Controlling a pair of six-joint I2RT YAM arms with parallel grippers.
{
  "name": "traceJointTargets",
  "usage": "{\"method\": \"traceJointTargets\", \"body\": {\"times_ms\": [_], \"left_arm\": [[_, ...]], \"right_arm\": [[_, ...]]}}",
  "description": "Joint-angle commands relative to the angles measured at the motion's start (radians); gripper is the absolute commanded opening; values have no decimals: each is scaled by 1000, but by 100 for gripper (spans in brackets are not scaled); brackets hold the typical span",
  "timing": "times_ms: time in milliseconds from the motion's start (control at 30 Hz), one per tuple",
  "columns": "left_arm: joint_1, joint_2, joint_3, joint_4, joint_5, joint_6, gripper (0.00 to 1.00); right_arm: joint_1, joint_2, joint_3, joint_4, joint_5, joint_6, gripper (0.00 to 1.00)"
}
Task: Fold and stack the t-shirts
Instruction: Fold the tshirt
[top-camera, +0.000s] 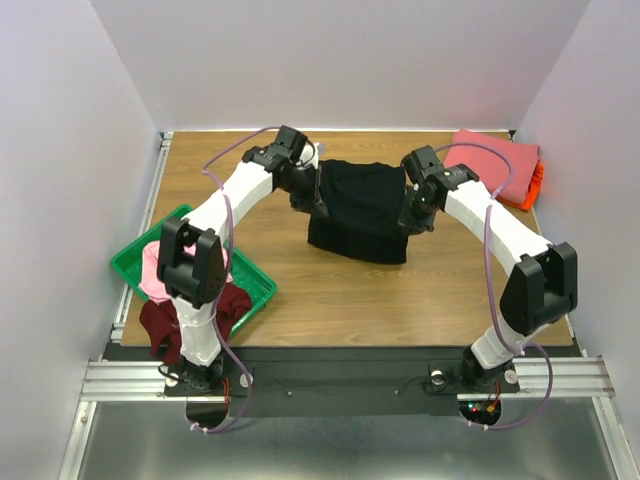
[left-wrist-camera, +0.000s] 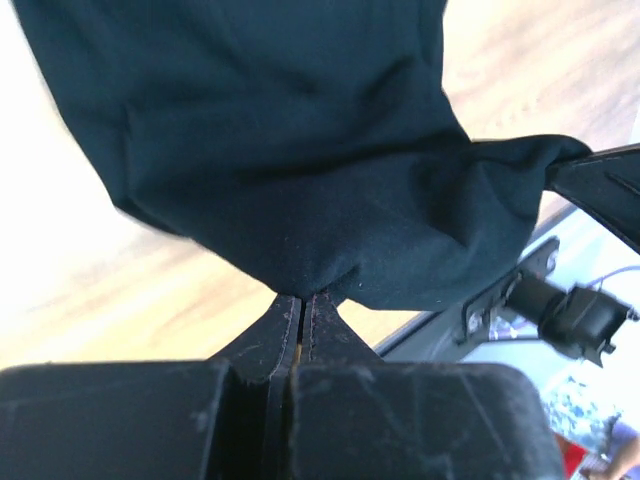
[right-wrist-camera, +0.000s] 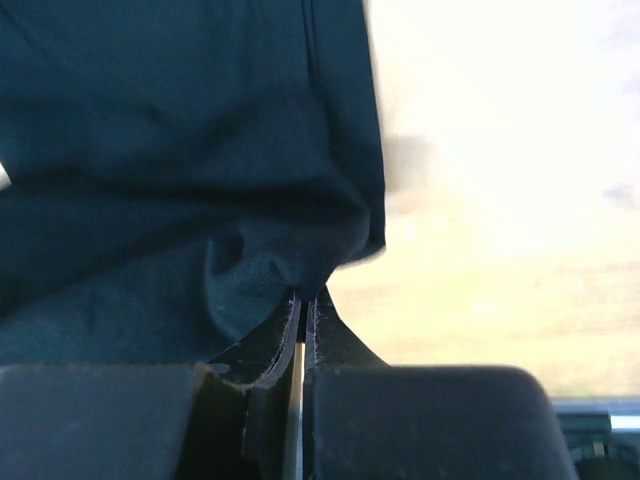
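Overhead view even, sharp — wrist views soft (table (right-wrist-camera: 500, 150) washed out).

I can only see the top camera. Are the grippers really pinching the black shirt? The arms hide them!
Observer: Yes! The left wrist view shows the left gripper shut on the black t-shirt's bunched edge.
Operator: And the other one?
Observer: The right wrist view shows the right gripper shut on it too.
Operator: Is the cloth smooth there?
Observer: No, it puckers into a small bulge right at that gripper.
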Motion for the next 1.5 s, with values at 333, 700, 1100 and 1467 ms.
{"method": "traceJointTargets", "body": {"times_ms": [333,700,1100,1467], "left_arm": [[60,149,352,-29,10,39,0],[100,258,470,-26,48,48,0],[129,366,611,29,76,36,0],[132,374,592,195,87,11,0]], "right_arm": [[-60,161,245,202,160,-63,0],[-101,305,400,213,153,-108,0],[-129,420,538,230,143,-141,0],[-144,498,664,257,157,-166,0]]}}
